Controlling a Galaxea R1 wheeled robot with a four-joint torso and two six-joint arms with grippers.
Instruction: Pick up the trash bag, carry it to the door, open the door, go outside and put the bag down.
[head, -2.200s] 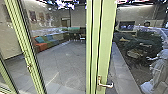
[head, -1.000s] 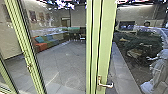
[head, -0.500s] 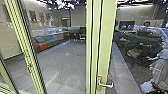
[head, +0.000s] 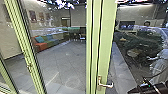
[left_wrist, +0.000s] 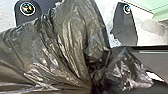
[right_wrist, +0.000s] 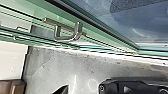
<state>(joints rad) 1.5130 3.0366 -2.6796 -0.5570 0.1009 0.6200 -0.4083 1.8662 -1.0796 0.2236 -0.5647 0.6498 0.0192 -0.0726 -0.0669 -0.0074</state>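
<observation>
In the head view, my right gripper (head: 146, 88) has part of its dark body and arm showing at the lower right, to the right of the door handle (head: 106, 85). That metal lever sits on the pale green door frame (head: 106, 45). The right wrist view also has the handle (right_wrist: 67, 38), standing off the green frame. A dark, shiny trash bag (left_wrist: 67, 42) is large in the left wrist view, its plastic bunched into a tight neck where my left gripper (left_wrist: 96, 75) is shut on it. Folds hide most of that grip.
Through the glass are a grey tiled floor (head: 62, 62), an orange and green bench (head: 41, 46) and chairs farther back. Dark plants (head: 142, 45) and a pale figure-like shape (head: 160, 67) show at the right. A second green frame post (head: 28, 55) stands left.
The dark right arm and gripper have come into the head view at the lower right, rising from the bottom edge toward the handle's side. The door and its handle look unmoved.
</observation>
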